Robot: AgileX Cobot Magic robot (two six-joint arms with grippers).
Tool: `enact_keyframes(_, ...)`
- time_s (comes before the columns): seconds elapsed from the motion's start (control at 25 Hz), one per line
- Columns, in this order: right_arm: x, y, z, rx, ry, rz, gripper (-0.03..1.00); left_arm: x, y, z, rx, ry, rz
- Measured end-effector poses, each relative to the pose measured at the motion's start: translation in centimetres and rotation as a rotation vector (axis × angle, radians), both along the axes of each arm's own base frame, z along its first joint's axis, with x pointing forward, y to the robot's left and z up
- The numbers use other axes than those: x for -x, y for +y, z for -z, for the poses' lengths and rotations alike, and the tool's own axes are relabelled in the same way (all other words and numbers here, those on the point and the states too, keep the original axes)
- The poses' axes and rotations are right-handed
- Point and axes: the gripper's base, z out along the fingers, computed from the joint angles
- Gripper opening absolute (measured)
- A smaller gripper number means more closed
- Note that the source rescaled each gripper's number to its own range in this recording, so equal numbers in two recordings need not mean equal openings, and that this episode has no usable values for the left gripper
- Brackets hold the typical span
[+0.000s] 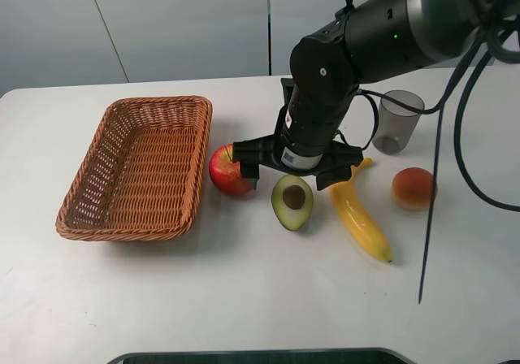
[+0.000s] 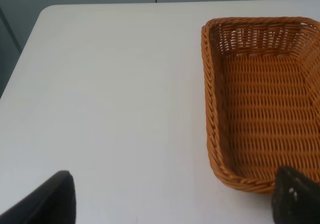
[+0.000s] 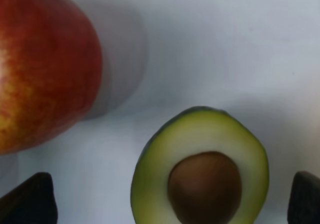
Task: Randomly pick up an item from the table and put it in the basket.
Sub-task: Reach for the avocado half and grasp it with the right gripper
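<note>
Hovering over the avocado half, jaws spread

Item: you have the halved avocado [image 1: 292,201] lying cut face up on the table [image 1: 244,299], brown pit showing, pale flesh ringed by a dark green rim. It sits near the middle of the white top, outside the basket [image 1: 138,169] and apart from it.

Right gripper [image 1: 294,173]: poised directly above the avocado's far end, pointing down. Its wrist view shows the avocado [image 3: 200,174] centred between the two dark fingertips [image 3: 30,199], which stand wide apart with white table visible on either side of the fruit. Jaws spread, gripping nothing, no contact with the fruit visible.

Neighbours: the red apple [image 1: 230,169] lies just beside the avocado on the basket side, close to the basket's near rim; whether it touches the rim, you cannot tell. In the right wrist view the apple [image 3: 40,69] is clear of the avocado, a strip of table between them. The yellow banana [image 1: 360,218] lies just beside the avocado on the other side. Past it sits a round orange-red fruit [image 1: 413,188], and behind that a grey translucent cup [image 1: 398,120], upright.

Basket: wicker, orange-brown, no fruit inside.

Left gripper [image 2: 170,201]: fingers wide apart, nothing between them, above bare table [image 2: 115,99] beside one corner of the basket [image 2: 260,114].
</note>
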Motion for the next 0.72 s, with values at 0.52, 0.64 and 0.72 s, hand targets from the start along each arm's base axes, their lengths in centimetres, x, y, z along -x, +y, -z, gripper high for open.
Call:
enact_keyframes(0.52, -0.7, -0.6, 2.6, 0.054, 0.049, 0.015, 1.00, 0.0, 0.0, 0.0, 0.000, 0.000, 0.000)
enact_keyframes(0.64, -0.7, -0.6, 2.9, 0.060, 0.051, 0.012, 1.00, 0.0, 0.0, 0.0, 0.000, 0.000, 0.000)
enact_keyframes(0.72, -0.8, -0.6, 3.0, 0.057, 0.045, 0.010, 1.00, 0.0, 0.0, 0.0, 0.000, 0.000, 0.000)
